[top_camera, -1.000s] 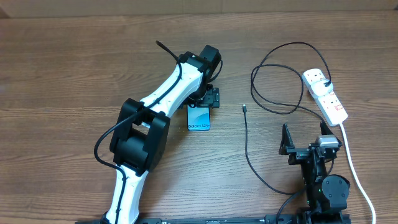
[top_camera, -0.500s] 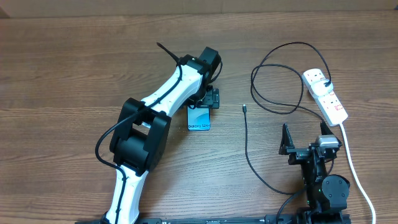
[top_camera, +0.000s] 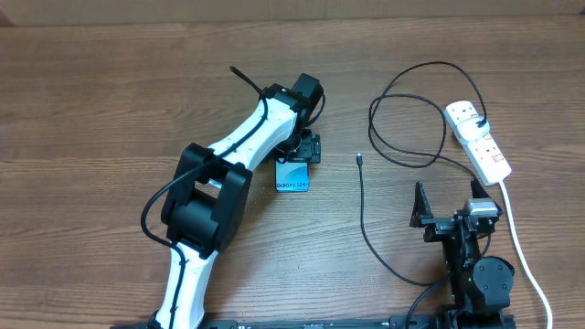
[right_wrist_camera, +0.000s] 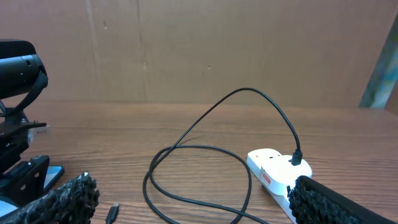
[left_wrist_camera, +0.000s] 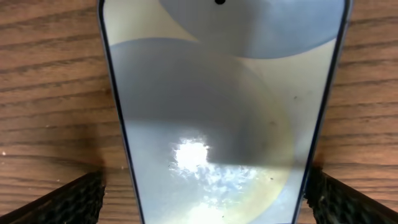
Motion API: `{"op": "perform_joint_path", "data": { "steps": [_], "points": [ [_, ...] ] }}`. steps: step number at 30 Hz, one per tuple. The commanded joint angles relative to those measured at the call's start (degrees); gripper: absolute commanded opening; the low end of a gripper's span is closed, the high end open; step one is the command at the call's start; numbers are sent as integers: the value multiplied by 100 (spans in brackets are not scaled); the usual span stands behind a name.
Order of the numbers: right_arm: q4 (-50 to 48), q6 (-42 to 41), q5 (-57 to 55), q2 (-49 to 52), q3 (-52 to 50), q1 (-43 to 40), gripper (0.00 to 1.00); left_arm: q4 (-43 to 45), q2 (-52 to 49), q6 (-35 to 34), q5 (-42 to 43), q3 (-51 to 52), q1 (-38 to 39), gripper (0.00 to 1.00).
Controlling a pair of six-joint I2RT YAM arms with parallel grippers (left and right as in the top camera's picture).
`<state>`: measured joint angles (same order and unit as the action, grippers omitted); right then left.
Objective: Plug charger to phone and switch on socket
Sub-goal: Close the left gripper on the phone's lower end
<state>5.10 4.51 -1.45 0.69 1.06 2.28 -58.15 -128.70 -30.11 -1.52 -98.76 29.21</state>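
Overhead: your left gripper [top_camera: 307, 146] hangs spread over the phone [top_camera: 292, 174], whose long axis runs 12 to 6. The charger [top_camera: 361, 196] tip lies at its 3 o'clock, and at 10 o'clock from your released, nearer right gripper [top_camera: 448, 212]. Socket [top_camera: 478, 139] sits at 1 o'clock

Left wrist: fingers [left_wrist_camera: 68, 199] flank the phone, nothing clamped

Right wrist: jaws wide, empty, with the charger tip at 7 o'clock

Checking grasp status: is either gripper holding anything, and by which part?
Nothing is held: the left gripper stands open astride the phone, the right gripper open and empty.
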Motion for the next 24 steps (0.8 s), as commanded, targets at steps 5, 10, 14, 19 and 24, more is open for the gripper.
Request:
{"op": "perform_joint_path", "data": {
  "steps": [5,10,14,19,24],
  "points": [
    [-37,7,28,-52,-61,-15,100,114,-63,-162,256,186,-37,100],
    [-37,7,28,-52,-61,-15,100,404,-63,-166,260,549,-37,100],
    [-37,7,28,-52,-61,-15,100,599,-63,-164,247,807,-37,99],
    [-37,7,28,-52,-61,-15,100,608,-63,-162,199,850,-37,100],
    [-35,7,28,-52,-61,-15,100,588,-63,-162,129,850,-37,100]
  ]
}}
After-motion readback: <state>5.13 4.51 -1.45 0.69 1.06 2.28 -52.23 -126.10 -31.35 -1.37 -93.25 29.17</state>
